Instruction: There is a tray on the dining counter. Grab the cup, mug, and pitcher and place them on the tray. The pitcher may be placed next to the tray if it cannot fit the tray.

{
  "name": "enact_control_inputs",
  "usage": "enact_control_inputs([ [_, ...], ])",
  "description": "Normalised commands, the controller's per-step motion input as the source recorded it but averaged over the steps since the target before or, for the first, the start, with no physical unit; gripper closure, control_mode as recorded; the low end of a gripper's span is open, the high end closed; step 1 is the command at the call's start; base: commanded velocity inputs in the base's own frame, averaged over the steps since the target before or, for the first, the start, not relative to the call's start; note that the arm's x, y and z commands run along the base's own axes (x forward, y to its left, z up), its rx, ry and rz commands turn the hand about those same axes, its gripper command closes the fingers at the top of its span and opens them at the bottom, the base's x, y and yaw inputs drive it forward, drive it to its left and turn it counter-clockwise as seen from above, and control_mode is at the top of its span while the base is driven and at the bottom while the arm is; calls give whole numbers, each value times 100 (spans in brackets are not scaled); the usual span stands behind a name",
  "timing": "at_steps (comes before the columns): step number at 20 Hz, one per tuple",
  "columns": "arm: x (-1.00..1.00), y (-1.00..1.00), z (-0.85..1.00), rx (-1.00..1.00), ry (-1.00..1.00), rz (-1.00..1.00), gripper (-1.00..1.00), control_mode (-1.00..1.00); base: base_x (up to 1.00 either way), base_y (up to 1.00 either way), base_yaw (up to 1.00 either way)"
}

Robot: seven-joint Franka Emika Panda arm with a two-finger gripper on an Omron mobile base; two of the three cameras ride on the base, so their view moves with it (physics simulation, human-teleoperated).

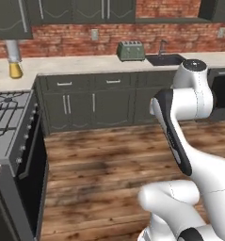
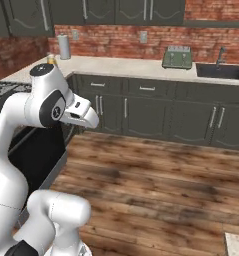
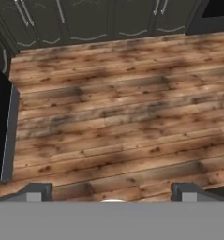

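Claw (image 3: 111, 190) wide open, empty, aimed down at bare wooden floor (image 3: 113, 117). Cup, mug, pitcher, tray not in sight; base faces cabinet run with toaster (image 1: 131, 50) and sink (image 2: 220, 71). Step: search/approach, nothing grasped. Next: drive or turn base toward dining table, locate first vessel.

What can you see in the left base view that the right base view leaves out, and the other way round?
The left base view takes in more of the stove with its black grates along the left edge, and of a bottle of yellow liquid on the back counter. The right base view alone has a pale stone corner at bottom right. Both share the green toaster beside the sink, the brick wall, the dark cabinets, the wooden floor and the white arm.
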Motion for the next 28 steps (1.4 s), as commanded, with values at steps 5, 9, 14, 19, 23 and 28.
enact_control_inputs([
  [5,0,0,0,0,0,0,-100,100,100,-26,0],
  [9,0,0,0,0,0,0,-100,100,100,-28,3],
  [14,0,0,0,0,0,0,-100,100,100,-32,6],
  [19,0,0,0,0,0,0,-100,100,100,-27,11],
  [23,0,0,0,0,0,0,-100,100,98,-18,23],
  [28,0,0,0,0,0,0,-100,100,83,-33,42],
])
